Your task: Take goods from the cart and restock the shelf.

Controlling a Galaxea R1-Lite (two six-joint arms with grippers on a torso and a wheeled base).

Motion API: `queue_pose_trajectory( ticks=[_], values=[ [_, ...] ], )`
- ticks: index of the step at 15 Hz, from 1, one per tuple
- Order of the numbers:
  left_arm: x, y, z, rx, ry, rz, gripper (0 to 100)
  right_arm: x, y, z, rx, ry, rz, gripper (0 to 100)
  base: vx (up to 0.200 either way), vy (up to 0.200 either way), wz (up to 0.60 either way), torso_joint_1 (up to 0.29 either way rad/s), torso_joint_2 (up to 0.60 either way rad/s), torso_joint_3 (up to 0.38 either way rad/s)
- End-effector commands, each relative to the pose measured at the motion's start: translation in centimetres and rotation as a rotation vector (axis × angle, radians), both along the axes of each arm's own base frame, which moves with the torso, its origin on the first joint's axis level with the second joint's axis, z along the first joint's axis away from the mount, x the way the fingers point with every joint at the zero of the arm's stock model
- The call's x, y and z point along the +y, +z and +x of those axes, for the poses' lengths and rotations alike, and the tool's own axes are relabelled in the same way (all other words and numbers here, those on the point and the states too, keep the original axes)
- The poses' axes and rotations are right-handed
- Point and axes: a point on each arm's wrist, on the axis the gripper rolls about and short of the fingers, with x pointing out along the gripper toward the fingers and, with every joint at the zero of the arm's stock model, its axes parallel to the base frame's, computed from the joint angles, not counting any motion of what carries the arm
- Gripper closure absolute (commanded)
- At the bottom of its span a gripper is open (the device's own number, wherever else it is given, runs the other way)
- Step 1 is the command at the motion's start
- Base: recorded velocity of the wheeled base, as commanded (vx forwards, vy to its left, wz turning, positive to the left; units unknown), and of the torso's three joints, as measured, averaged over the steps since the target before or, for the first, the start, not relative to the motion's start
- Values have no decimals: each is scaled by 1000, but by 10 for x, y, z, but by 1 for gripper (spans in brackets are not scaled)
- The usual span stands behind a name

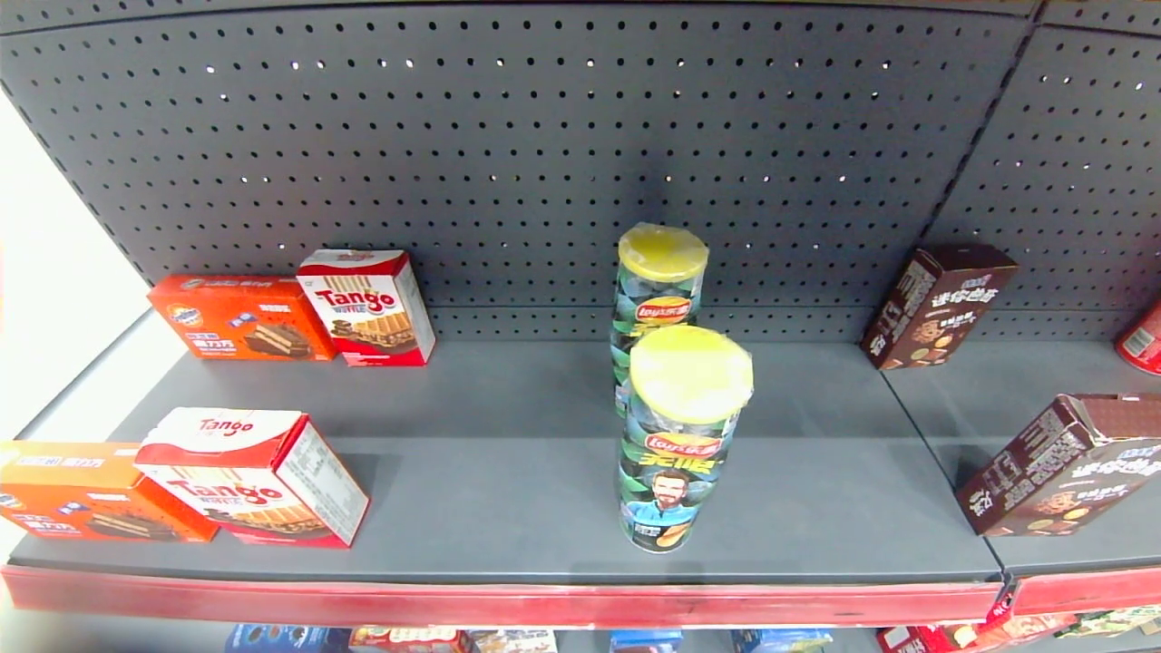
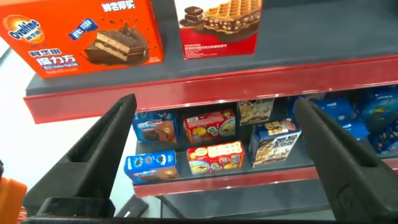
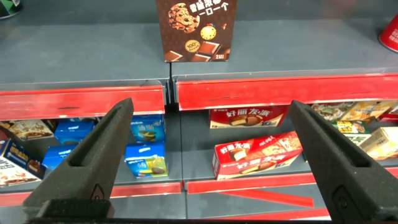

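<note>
Two tall chip cans with yellow lids stood in the middle of the shelf (image 1: 508, 490), one behind the other. The front can (image 1: 685, 435) was near the red front lip (image 1: 508, 603), and the rear can (image 1: 660, 290) was behind it, near the pegboard. Whether the two touched, I could not tell. On my left, two orange boxes (image 1: 240, 317) and two wafer boxes (image 1: 367, 307) sat in pairs, one pair against the back and one pair close to the front edge. A broad bare stretch of shelf lay between them and the cans. On my right there was another bare stretch, running to the seam (image 1: 943, 472) where the next shelf board began. Beyond it stood two brown boxes (image 1: 934, 307), one at the back and one nearer the lip, both tilted, and a red can (image 1: 1141, 340) at the far edge. My left fingers (image 2: 93, 162) were spread wide with nothing between them, hanging out in front of the lip below the front orange and wafer boxes. The lower shelf (image 2: 249, 177), stocked with small boxes, showed through the gap. My right fingers (image 3: 93, 162) were just as wide and empty, in front of the lip near the seam, with a brown box standing a little back from the edge above.
</note>
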Motion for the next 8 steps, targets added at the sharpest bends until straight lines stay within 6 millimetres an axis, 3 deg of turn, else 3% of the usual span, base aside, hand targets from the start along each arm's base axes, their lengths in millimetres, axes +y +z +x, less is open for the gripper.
queue_pose_trajectory(
  ticks=[1, 7, 8],
  values=[
    [0, 0, 0, 0, 1, 2, 0, 0, 0, 0, -1, 0, 0, 0, -200, 0, 0, 2, 2, -2],
    [0, 0, 0, -1, 19, 0, 0, 0, 0, 0, -1, 0, -2, 0, 0, 0, 0, 0, 0, 0],
    [1, 0, 0, -1, 50, -1, 0, 0, 0, 0, -1, 0, 0, 0, 0, -200, 0, 2, 2, -2]
  ],
)
